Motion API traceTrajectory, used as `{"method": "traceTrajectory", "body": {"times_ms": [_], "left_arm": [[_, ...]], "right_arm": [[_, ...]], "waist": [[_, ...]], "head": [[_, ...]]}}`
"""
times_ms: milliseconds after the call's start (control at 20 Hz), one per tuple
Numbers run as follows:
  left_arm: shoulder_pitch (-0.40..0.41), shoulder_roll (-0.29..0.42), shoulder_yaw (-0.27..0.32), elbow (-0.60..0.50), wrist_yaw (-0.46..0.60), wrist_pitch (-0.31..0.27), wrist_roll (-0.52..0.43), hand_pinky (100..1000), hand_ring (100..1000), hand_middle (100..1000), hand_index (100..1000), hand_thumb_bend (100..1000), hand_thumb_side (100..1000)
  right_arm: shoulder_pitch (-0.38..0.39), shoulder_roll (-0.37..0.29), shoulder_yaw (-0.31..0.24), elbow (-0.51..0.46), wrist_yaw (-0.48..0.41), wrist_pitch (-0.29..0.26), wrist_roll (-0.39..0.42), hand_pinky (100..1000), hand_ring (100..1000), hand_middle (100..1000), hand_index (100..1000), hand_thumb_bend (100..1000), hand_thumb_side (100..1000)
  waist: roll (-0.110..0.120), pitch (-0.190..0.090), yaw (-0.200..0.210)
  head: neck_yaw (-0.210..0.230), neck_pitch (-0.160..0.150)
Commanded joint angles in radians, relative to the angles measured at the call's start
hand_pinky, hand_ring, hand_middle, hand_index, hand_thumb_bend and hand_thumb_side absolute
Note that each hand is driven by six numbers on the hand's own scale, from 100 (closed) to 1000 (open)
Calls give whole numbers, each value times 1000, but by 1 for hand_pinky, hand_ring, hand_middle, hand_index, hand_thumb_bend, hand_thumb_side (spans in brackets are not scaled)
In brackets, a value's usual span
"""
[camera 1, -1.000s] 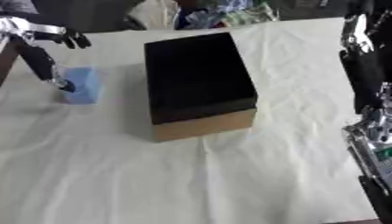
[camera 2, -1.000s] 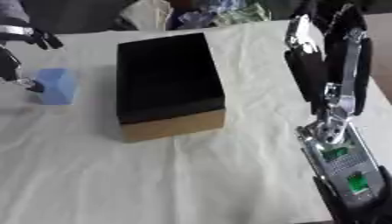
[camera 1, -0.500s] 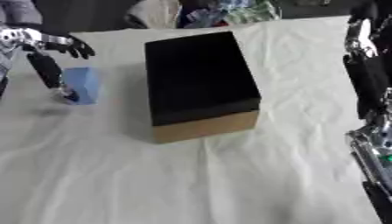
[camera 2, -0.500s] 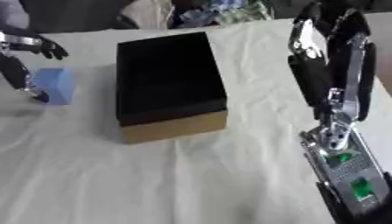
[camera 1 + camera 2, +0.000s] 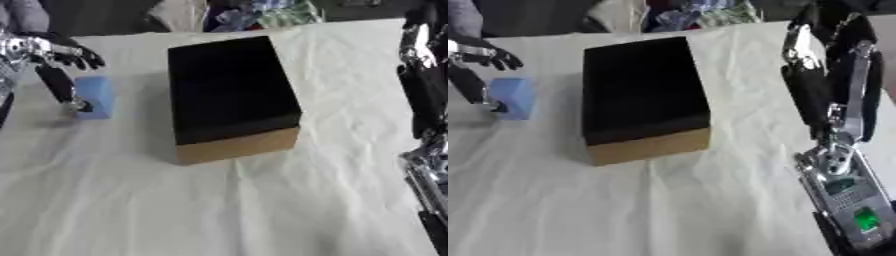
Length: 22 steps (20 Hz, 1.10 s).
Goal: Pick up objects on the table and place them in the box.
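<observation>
Blue block [image 5: 94,96] just right of left hand [image 5: 54,57] (fingers spread, thumb tip touching it).

A makeshift robot test room is showing here: a wrinkled white cloth [image 5: 262,210] is covering the table, and crumpled clothing [image 5: 254,12] is lying heaped at its far edge.

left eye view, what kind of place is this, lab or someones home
Probably a lab or test setup, not a home: a table under a creased white cloth, holding only a box and a blue block, with clutter heaped at the far edge.
</observation>
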<state>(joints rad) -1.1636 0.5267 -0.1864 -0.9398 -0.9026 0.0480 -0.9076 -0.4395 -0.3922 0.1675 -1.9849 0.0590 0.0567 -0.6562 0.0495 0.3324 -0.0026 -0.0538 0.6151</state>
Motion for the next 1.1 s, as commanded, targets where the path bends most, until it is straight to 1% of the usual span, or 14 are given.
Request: {"method": "traceTrajectory", "body": {"times_ms": [50, 150, 450, 550, 600, 750, 850, 900, 1100], "left_arm": [[-22, 16, 10, -25, -16, 16, 1, 1000, 950, 904, 968, 479, 100], [-19, 14, 8, -23, -22, 16, 1, 1000, 946, 898, 957, 467, 100], [-13, 7, 4, -7, -24, 15, 1, 1000, 920, 835, 885, 433, 100], [-11, 7, 4, -2, -37, 17, 1, 999, 913, 819, 872, 433, 100], [-10, 7, 5, -1, -47, 19, 1, 989, 899, 789, 849, 423, 100], [-6, 5, 6, -2, -83, 23, 1, 967, 881, 758, 822, 429, 100], [-3, 2, 9, -6, -95, 24, 3, 946, 853, 711, 792, 396, 100], [-2, 1, 10, -8, -97, 25, 6, 934, 834, 668, 766, 376, 100], [-3, 1, 7, -17, -97, 32, 20, 886, 774, 593, 716, 305, 100]], "right_arm": [[-13, -17, 0, -15, -7, -2, 0, 865, 794, 600, 776, 100, 477], [-13, -18, 0, -15, -8, -2, -1, 865, 794, 599, 776, 100, 476], [-15, -17, 0, -15, -9, -3, -6, 866, 795, 599, 777, 100, 475], [-16, -17, -1, -15, -10, -5, -9, 866, 795, 599, 777, 100, 475], [-16, -17, -1, -15, -11, -5, -10, 866, 795, 599, 777, 100, 475], [-17, -16, -3, -15, -11, -7, -13, 866, 795, 599, 777, 100, 474], [-17, -15, -3, -15, -12, -8, -14, 866, 795, 599, 777, 100, 480], [-17, -15, -4, -15, -12, -7, -15, 866, 795, 599, 778, 100, 474], [-16, -13, -4, -15, -13, -8, -15, 867, 795, 600, 778, 100, 475]], "waist": [[-3, -17, -1], [-3, -15, -1], [-3, -8, -6], [-3, -6, -8], [-3, -6, -9], [-4, -5, -10], [-5, -5, -11], [-6, -6, -11], [-8, -10, -9]], "head": [[4, -11], [4, -12], [7, -16], [9, -19], [10, -20], [11, -22], [12, -21], [12, -20], [11, -20]]}}
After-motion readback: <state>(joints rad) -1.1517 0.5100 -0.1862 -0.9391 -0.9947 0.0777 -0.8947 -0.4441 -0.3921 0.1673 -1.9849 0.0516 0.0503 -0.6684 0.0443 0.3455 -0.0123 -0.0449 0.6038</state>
